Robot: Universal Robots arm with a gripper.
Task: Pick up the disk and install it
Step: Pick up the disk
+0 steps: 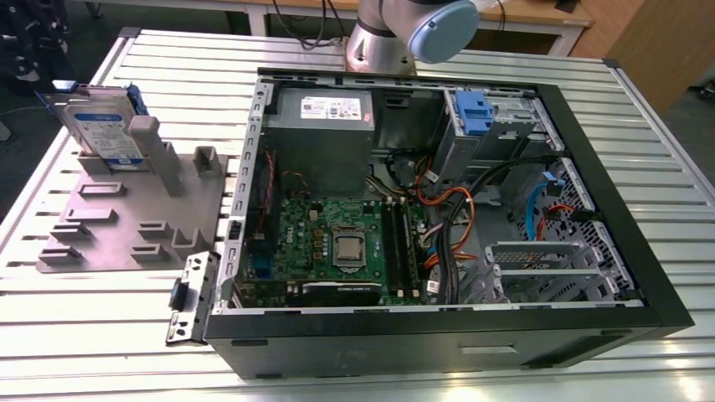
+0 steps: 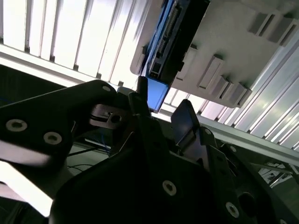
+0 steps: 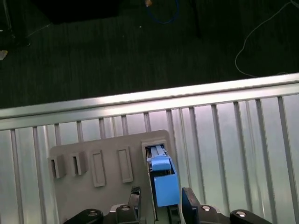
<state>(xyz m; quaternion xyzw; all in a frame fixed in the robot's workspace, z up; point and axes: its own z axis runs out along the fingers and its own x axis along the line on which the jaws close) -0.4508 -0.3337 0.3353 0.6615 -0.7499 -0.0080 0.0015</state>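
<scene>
One disk (image 1: 106, 134), standing on edge in the one grey peg plate (image 1: 123, 226) on the slatted bench (image 1: 659, 142). That's off to the exterior view's left of the one open computer case (image 1: 447, 209). The label's white and blue, print too small to read. In the first wrist view the pincer (image 3: 162, 199) is spread open, a finger (image 3: 188, 201) on each side of the disk's blue end, not clamped on it.

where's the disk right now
In the exterior view's upper left, the disk stands on edge on the grey plate, left of the open computer case.
</scene>
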